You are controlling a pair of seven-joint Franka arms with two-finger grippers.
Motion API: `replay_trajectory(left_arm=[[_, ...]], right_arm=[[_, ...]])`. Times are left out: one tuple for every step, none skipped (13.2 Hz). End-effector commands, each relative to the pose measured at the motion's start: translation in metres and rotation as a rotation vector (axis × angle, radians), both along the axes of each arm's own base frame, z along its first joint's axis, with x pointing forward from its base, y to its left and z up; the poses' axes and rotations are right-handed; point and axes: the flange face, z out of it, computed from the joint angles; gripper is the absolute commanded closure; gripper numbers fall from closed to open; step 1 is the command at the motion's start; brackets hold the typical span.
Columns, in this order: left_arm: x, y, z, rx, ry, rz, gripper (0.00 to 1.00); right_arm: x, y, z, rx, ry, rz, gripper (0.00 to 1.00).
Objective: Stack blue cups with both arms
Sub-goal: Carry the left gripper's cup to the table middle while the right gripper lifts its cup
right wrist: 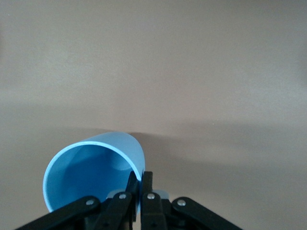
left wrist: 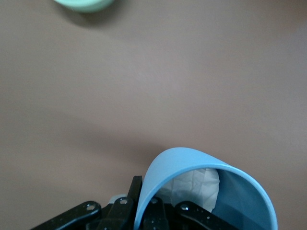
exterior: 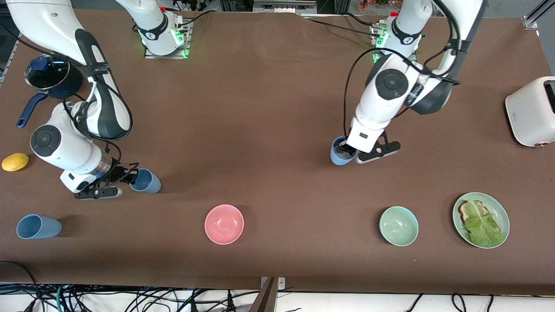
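My right gripper (exterior: 131,177) is shut on the rim of a blue cup (exterior: 149,183), which is tilted low over the table near the right arm's end. In the right wrist view the fingers (right wrist: 148,184) pinch the cup's wall (right wrist: 86,167), one inside and one outside. My left gripper (exterior: 348,149) is shut on the wall of a second blue cup (exterior: 337,157) mid-table. In the left wrist view this cup (left wrist: 192,165) has something white and crumpled inside (left wrist: 194,184). A third blue cup (exterior: 38,226) lies on its side near the front edge.
A pink bowl (exterior: 224,224), a pale green bowl (exterior: 398,225) and a green plate with toast and lettuce (exterior: 498,216) sit along the front. A white toaster (exterior: 531,110), a lemon (exterior: 15,162) and a lidded dark pot (exterior: 47,76) stand at the table's ends.
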Motion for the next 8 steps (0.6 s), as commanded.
replay_trajectory(left_arm=[[0.011,-0.033,-0.017,0.004,0.005,0.047,1.00],[0.011,-0.045,-0.022,0.008,0.002,0.062,1.00],[0.012,-0.057,-0.025,0.011,-0.003,0.075,1.00],[0.011,-0.071,-0.032,0.010,-0.002,0.087,1.00],[0.014,-0.081,-0.037,0.003,-0.002,0.108,1.00],[0.012,-0.095,-0.042,-0.003,0.000,0.121,1.00],[0.009,-0.111,-0.055,-0.005,0.009,0.131,1.00],[0.006,-0.128,-0.062,-0.012,0.010,0.142,1.00]], right_arm=[[0.009,0.002,0.032,0.012,0.031,0.009,1.00],[0.010,0.002,0.039,0.012,0.043,0.009,1.00],[0.012,0.001,0.046,0.009,0.048,0.010,1.00],[0.013,0.001,0.057,0.004,0.057,0.014,1.00],[0.014,0.002,0.069,0.002,0.072,0.018,1.00],[0.016,0.002,0.084,-0.001,0.087,0.020,1.00],[0.017,0.002,0.100,-0.001,0.107,0.021,1.00],[0.019,0.002,0.115,-0.006,0.119,0.022,1.00]])
